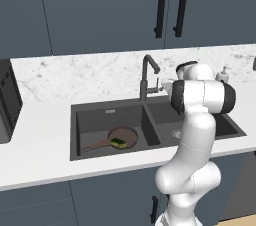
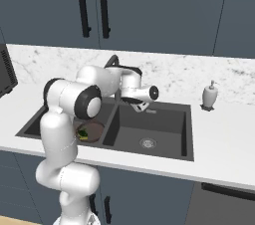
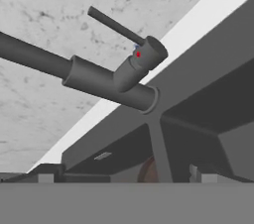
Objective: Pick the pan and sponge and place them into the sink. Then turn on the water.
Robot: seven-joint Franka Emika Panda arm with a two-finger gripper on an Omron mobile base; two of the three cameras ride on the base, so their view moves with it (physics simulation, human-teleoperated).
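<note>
On the white counter [image 1: 40,135], the dark double sink [image 1: 75,132] already holds the pan [image 1: 125,134] in its left basin, the sponge [image 1: 119,143] lying inside it. No water runs from the faucet [image 1: 146,77] at the sink's back edge, so turning it on appears to be the step in hand. The tool [image 2: 141,105] hovers just beside the faucet, apparently empty, its jaw spacing unclear; the thin lever [image 3: 116,26] likely needs nudging next.

Sponge [image 1: 119,143] in pan [image 1: 125,134], left sink [image 1: 75,135] basin.
</note>
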